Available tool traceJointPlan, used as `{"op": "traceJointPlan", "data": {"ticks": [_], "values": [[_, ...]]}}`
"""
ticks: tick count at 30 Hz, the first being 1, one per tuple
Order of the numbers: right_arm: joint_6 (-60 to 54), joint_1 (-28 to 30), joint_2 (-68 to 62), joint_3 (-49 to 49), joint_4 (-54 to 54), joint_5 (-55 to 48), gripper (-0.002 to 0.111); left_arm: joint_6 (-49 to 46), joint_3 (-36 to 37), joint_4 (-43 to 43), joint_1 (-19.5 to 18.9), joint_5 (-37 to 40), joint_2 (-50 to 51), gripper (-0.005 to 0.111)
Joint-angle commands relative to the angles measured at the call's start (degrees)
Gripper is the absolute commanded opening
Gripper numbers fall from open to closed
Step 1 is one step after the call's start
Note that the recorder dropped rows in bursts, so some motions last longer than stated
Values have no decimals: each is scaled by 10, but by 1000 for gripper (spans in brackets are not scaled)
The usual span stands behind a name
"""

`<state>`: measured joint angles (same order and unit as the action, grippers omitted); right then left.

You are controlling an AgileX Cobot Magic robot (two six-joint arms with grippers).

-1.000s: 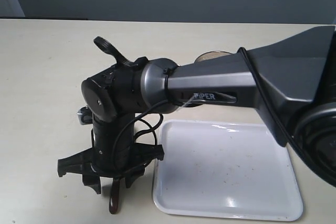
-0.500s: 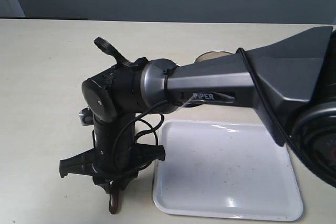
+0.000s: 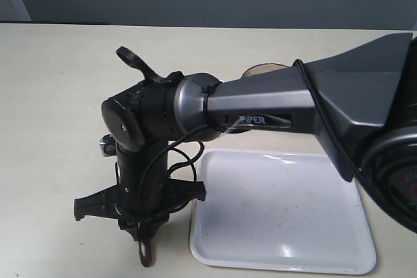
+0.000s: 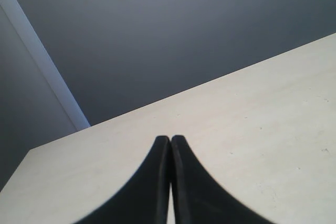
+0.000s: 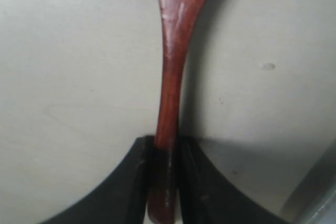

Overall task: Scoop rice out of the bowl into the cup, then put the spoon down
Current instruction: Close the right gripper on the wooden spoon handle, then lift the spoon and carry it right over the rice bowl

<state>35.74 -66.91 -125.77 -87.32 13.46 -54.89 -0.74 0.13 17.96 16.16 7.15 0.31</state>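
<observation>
You had right gripper [image 5: 165, 142] clamped on handle of slim glossy reddish-brown wooden spoon [image 5: 172, 66], low over beige table [image 3: 58, 96], just beside white plastic tray [image 3: 280, 206]. Left gripper [image 4: 169, 139]: jaws together, empty. Step was likely spoon pick-up. Next move called for lift, then carry to bowl.

The long slim reddish-brown wooden spoon [image 5: 170, 93] has a glossy sheen with faint pale scuffs. The black fingers [image 5: 126, 187] of the right gripper [image 5: 165, 148] look like matt plastic. The white rectangular tray [image 3: 287, 180] is smooth, glossy and finely speckled. The pale beige table [image 3: 58, 83] is matt, and the grey arm shell [image 3: 260, 102] has a satin finish.
</observation>
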Motion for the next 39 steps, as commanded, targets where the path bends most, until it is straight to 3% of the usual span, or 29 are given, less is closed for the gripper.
{"op": "traceJointPlan", "data": {"ticks": [1, 18, 24, 34, 39], "values": [[-20, 0, -4, 0, -19, -17, -1, 3, -1, 1, 5, -1, -3, 0], [-126, 15, 123, 4, -162, -151, -1, 3, -1, 1, 5, -1, -3, 0], [-143, 61, 171, 0, -226, -151, -1, 3, -1, 1, 5, -2, -3, 0], [-148, 179, 209, 0, -428, -151, -1, 3, -1, 1, 5, -2, -3, 0], [-201, 225, 216, 0, -441, -151, -1, 3, -1, 1, 5, -2, -3, 0]]}}
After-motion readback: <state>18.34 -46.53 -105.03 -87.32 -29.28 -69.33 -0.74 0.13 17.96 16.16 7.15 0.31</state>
